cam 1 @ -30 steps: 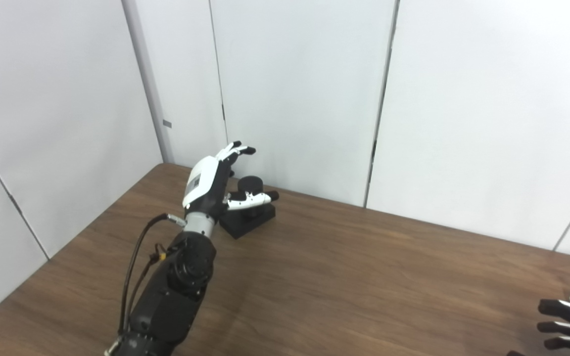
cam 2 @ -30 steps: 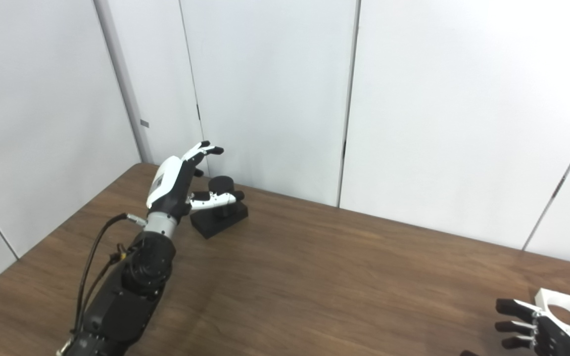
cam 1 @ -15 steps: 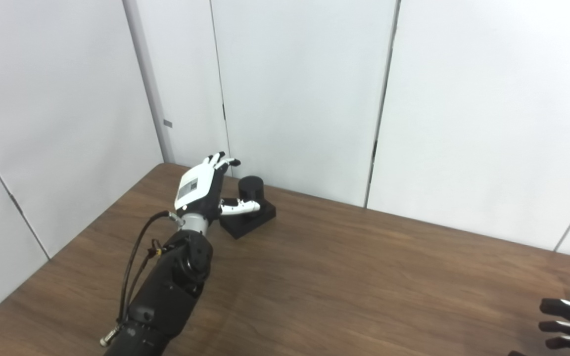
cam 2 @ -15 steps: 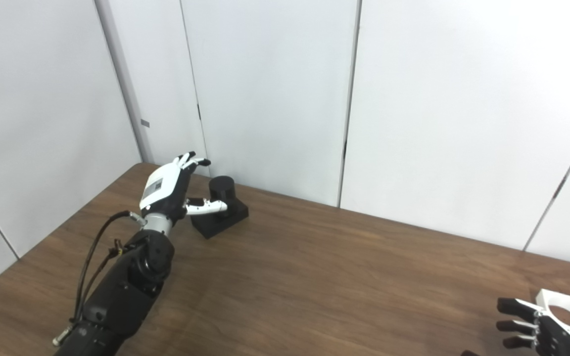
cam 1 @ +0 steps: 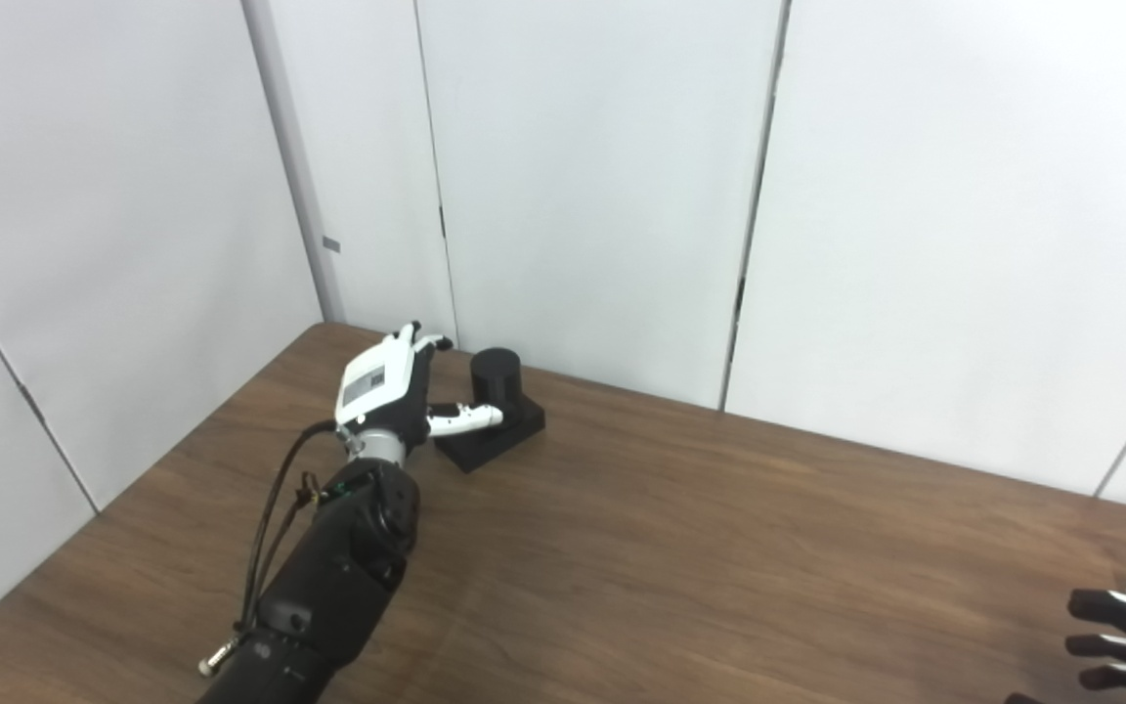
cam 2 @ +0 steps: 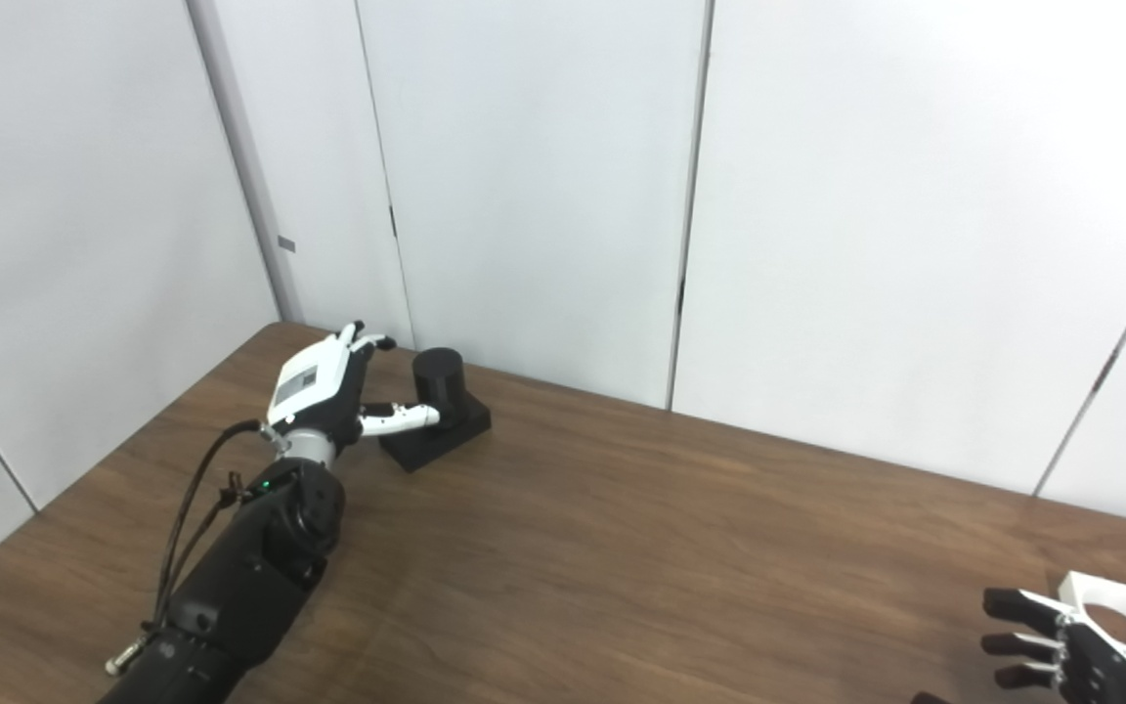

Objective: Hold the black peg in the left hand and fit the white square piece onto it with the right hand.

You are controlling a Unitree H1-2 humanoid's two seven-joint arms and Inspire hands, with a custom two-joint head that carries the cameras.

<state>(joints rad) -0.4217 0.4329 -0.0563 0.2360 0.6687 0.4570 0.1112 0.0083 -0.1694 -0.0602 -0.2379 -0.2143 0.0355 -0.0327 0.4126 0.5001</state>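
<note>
Left hand: the left hand [cam 1: 382,383] sits in the upper left of the frame, unclenched and holding nothing, fingers reaching up toward the wall, thumb [cam 1: 463,419] stretched rightward.
Black peg: the black peg [cam 1: 496,372] stands upright on its square base [cam 1: 492,437], just right of that palm; its long axis is vertical.
Key relation: the thumb lies across the front of the base, low against the peg; whether it touches cannot be told. The peg lies to the right of the palm, so closing looks like a sideways wrap.
Table: the brown table [cam 1: 719,548] is between the two hands, which are well apart.
White square piece: the white square piece [cam 2: 1117,611], with its round hole, lies at the lower right edge.
Right hand: the right hand [cam 2: 1052,653], fingers spread and empty, is just left of the piece and the nearer hand to it.
</note>
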